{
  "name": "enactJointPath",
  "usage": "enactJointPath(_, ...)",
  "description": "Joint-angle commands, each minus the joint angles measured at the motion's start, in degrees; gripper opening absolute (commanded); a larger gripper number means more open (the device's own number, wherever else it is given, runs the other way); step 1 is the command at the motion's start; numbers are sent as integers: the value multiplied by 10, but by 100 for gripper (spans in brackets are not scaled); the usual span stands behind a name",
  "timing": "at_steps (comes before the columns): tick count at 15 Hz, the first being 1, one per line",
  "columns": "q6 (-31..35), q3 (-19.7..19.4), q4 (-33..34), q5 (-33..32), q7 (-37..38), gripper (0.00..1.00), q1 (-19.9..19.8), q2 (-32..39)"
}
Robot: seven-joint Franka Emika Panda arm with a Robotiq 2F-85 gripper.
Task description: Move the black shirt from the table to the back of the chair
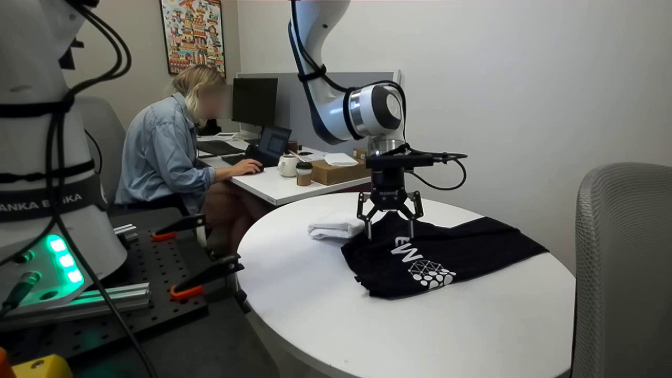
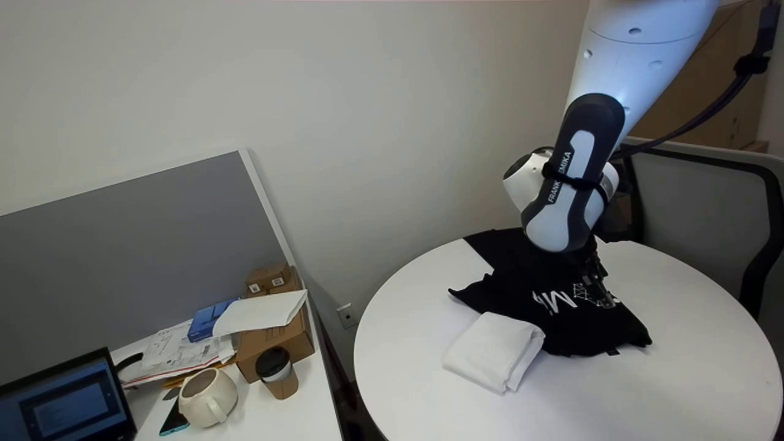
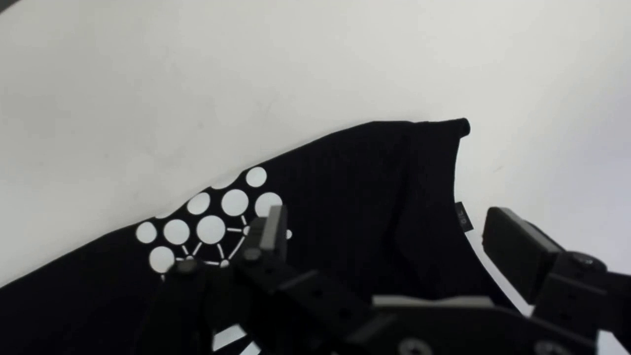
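Up close in an exterior view: grey chair [image 1: 625,262], frame right. Next, round white counter [image 1: 430,336], black shirt [image 1: 483,247] lying on it, printed side up. My jaws are spread wide over the shirt, nothing gripped; can't tell if they touch fabric. Folded white cloth [image 1: 335,229] just beside. Then desk [image 1: 269,185], seated person [image 1: 163,144].

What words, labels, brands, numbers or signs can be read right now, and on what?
"FRANK ... MIKA", middle covered: robot arm.
"ANKA E...KA", cut off by the frame and partly covered: robot base.
"M", or a W if turned over: black shirt; the letters beside it are incomplete.
Too small or blurred to read: shirt tag, lettering on the gripper, carton label, print on the white package, laptop screen.
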Motion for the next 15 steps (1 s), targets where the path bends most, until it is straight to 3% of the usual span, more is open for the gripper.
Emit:
enactJointPath(1, -16, 19, 44, 41, -39, 100, -19, 54)
enactJointPath(13, -26, -6, 72, 52, -29, 99, -7, 138)
enactJointPath(15, -26, -6, 70, 51, -27, 74, -4, 144)
